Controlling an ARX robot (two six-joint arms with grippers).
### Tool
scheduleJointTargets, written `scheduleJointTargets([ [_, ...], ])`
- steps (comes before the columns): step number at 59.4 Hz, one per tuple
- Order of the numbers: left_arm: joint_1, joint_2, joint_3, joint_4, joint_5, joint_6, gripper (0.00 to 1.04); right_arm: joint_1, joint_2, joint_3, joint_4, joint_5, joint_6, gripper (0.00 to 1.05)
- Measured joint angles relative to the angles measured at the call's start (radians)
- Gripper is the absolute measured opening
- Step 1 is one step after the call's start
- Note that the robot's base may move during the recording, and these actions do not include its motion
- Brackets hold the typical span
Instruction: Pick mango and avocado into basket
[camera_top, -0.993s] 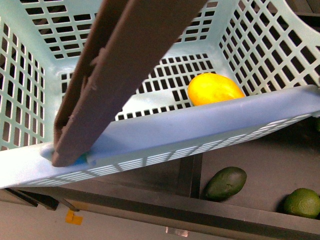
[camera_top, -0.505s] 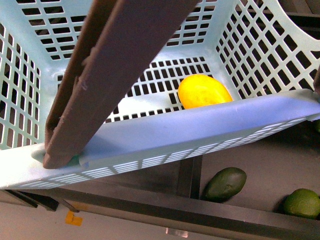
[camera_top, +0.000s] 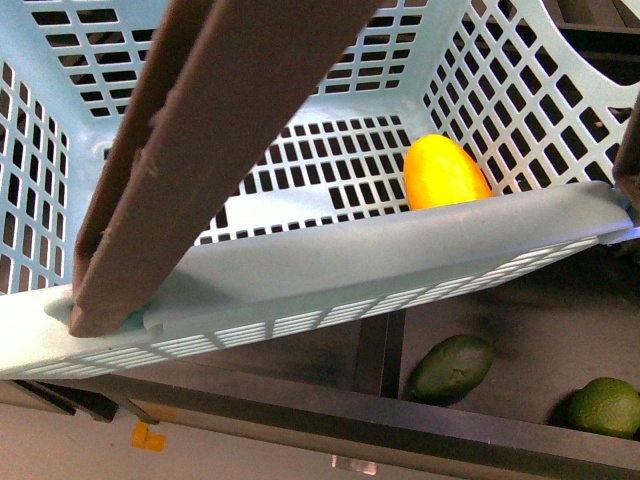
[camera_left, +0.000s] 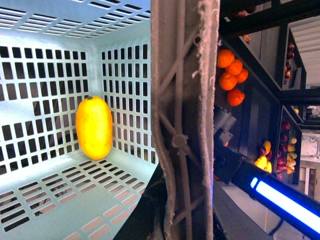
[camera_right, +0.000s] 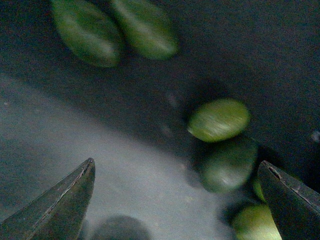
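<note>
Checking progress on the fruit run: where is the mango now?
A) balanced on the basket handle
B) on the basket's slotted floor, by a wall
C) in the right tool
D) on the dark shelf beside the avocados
B: the mango lies inside the basket on its slotted floor, close against a side wall.

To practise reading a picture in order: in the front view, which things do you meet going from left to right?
Brown basket handle → mango → lighter green fruit. The darker green fruit lies straight below the mango, so it is left out.
</note>
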Motion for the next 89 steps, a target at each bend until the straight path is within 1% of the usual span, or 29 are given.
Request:
scheduleJointTargets([
  [7, 0.000, 0.000, 0.000, 0.000, 0.000, 0.000, 0.07, 0.031, 0.122, 0.167, -0.082, -0.048, -0.028, 0.96],
  [15, 0.000, 0.000, 0.000, 0.000, 0.000, 0.000, 0.07, 0.048, 0.226, 0.328, -0.142, -0.054, -0.046, 0.96],
  [21, 0.000, 0.000, 0.000, 0.000, -0.001, 0.000, 0.07, 0.054, 0.332, 0.497, -0.203, -0.064, -0.049, 0.96],
  [26, 0.000, 0.000, 0.000, 0.000, -0.001, 0.000, 0.07, 0.059, 0.416, 0.626, -0.237, -0.087, -0.023, 0.96],
  [35, 0.000, 0.000, 0.000, 0.000, 0.000, 0.000, 0.07, 0.074, 0.478, 0.728, -0.267, -0.131, 0.013, 0.96],
  [52, 0.000, 0.000, 0.000, 0.000, -0.001, 0.000, 0.07, 0.104, 0.516, 0.784, -0.276, -0.172, 0.052, 0.96],
  [75, 0.000, 0.000, 0.000, 0.000, 0.000, 0.000, 0.07, 0.116, 0.537, 0.749, -0.260, -0.166, 0.075, 0.96],
  [89, 0.000, 0.000, 0.000, 0.000, 0.000, 0.000, 0.07, 0.116, 0.572, 0.764, -0.263, -0.152, 0.102, 0.96],
])
